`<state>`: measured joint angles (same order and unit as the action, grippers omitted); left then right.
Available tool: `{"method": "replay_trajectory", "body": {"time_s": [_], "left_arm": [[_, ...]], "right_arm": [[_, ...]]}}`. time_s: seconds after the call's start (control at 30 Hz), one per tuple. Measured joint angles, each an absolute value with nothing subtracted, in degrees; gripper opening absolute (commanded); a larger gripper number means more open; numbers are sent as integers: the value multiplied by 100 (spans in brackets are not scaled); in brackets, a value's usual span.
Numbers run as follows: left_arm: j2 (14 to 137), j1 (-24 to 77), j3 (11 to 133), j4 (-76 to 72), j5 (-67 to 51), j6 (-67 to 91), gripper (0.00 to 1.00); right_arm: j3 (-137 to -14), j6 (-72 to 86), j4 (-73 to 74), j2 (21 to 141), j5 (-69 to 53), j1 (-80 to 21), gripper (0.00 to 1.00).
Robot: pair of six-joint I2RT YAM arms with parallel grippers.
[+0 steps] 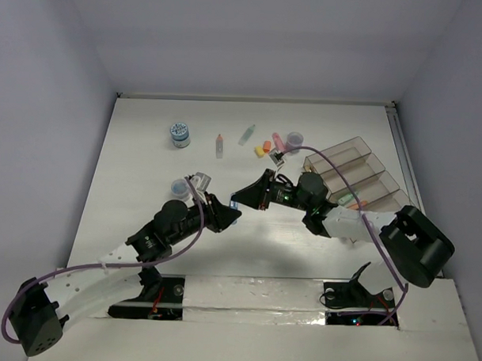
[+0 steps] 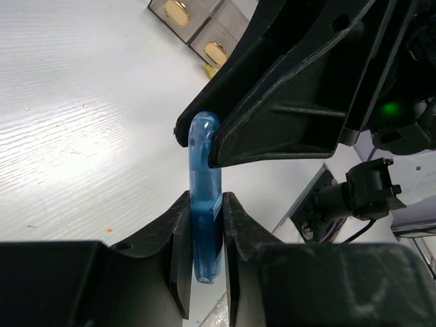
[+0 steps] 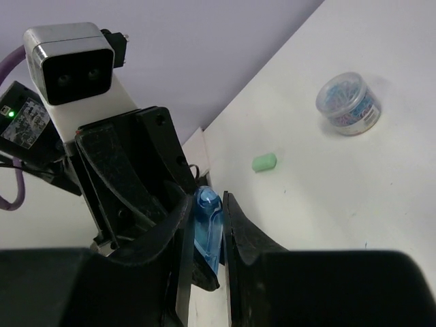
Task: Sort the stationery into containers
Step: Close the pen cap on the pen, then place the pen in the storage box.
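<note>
Two claws meet on one blue pen [image 2: 204, 170] over the middle of the white table [image 1: 147, 161], and both are clenched on it. The left gripper [image 2: 204, 204] grasps the lower part of the translucent barrel, with its two fingers [image 2: 178, 238] pressed flat against either side and no gap showing. The right gripper [image 3: 206, 208] grasps the same pen at its other, rounded end. In the left wrist view its black fingers pinch that tip from both sides. In its own wrist view the barrel sits squeezed between its pads [image 3: 235, 231], with the left claw's body just behind. The pen bridges the two claws end to end, and neither one touches anything else. The pen clears the table surface. The organiser tray [image 1: 360, 165] stands well apart to the right. Two gold knobs sit on the fronts of two of its compartments in the left wrist view. Loose on the far side of the table lie a blue-white tub [image 1: 179, 134], an orange pen [image 1: 219, 144], a green pen [image 1: 247, 133], an orange eraser [image 1: 267, 146] and a pink item [image 1: 294, 139]. Nearer the claws are a green eraser [image 3: 263, 162] and a clear tub of blue clips [image 3: 349, 103], apart from each other.
</note>
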<state>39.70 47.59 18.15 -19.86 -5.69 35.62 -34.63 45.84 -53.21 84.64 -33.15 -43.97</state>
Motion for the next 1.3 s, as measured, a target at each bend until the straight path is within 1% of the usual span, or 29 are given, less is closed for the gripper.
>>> {"method": "replay_trajectory", "body": {"time_s": [0.17, 0.33, 0.43, 0.63, 0.77, 0.83, 0.87, 0.93, 1.1, 1.2, 1.23, 1.3], "left_arm": [[4134, 4462, 2117, -1616, -974, 3321, 0], [4311, 3739, 2189, -1564, -2043, 3328, 0], [4427, 3573, 2189, -1584, -2370, 3395, 0], [4486, 3428, 2189, -1852, -2359, 3570, 0], [4346, 3363, 2141, -2034, -2239, 3686, 0], [4303, 3347, 2075, -2128, -2180, 3747, 6], [4298, 3334, 2034, -2178, -2165, 3780, 14], [4298, 3330, 1973, -2226, -2134, 3819, 23], [4311, 3328, 1920, -2528, -2067, 3819, 30], [4316, 3330, 1918, -2707, -2060, 3800, 37], [4313, 3330, 1918, -2753, -2062, 3793, 41], [4309, 3330, 1918, -2808, -2062, 3776, 46]], "right_arm": [[-3240, 4567, -5575, 8396, -2812, -4534, 0], [-3107, 4705, -5913, 8538, -2320, -4674, 0], [-3098, 4801, -5942, 8604, -2213, -4703, 0], [-3448, 4925, -5555, 8597, -1944, -4733, 0], [-3701, 5164, -5596, 8757, -1949, -4711, 0], [-3774, 5306, -5640, 8855, -1999, -4689, 0], [-3791, 5382, -5666, 8903, -2023, -4678, 0], [-3811, 5524, -5693, 9002, -2097, -4646, 0], [-3806, 6073, -5843, 9207, -2349, -4569, 0], [-3765, 6473, -6147, 9347, -2471, -4427, 0], [-3765, 6573, -6211, 9393, -2491, -4388, 0], [-3765, 6711, -6228, 9439, -2504, -4305, 0]]}}
